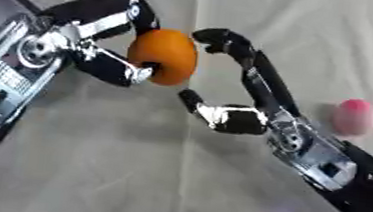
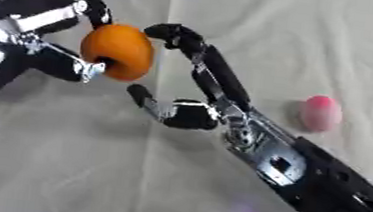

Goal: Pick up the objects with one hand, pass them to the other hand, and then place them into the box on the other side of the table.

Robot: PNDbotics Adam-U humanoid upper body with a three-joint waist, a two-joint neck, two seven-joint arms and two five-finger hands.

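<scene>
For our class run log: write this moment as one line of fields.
phase: handover | left hand: holds orange | right hand: open beside orange | pink object: on table

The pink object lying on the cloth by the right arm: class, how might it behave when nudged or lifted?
The pink object looks rounded and egg-like, so it would probably roll if pushed. Its surface seems smooth, so fingers might slip. It appears small beside the right hand, so likely light.

Pale cloth-covered table (image 1: pixel 129 172) (creased down the middle), running edge to edge
</scene>
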